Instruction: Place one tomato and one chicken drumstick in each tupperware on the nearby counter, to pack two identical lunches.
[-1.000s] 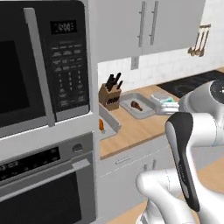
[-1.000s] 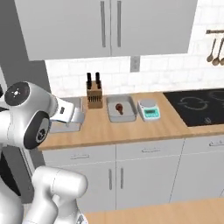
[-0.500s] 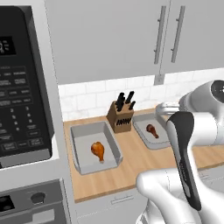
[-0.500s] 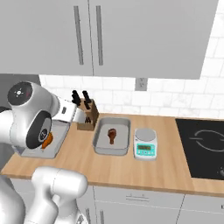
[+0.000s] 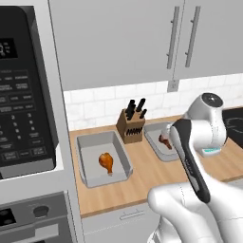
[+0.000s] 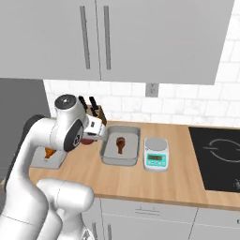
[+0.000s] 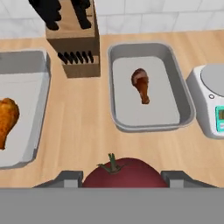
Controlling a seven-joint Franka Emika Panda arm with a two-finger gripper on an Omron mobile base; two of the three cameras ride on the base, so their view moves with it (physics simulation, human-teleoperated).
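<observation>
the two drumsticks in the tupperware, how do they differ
The left drumstick is bright orange and golden; the right drumstick is darker reddish brown. In the hand view the left one looks bulkier, though it is cut off by the frame edge. The left tupperware sits left of the knife block, the right tupperware to its right. Each container holds one drumstick, no tomato.

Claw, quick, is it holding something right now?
Claw: closed on a red tomato, held above the wooden counter.

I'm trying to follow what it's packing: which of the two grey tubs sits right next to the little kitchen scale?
The tupperware on the right of the knife block: that tupperware sits beside the scale. The other tupperware lies left of the block, nearer the microwave.
</observation>
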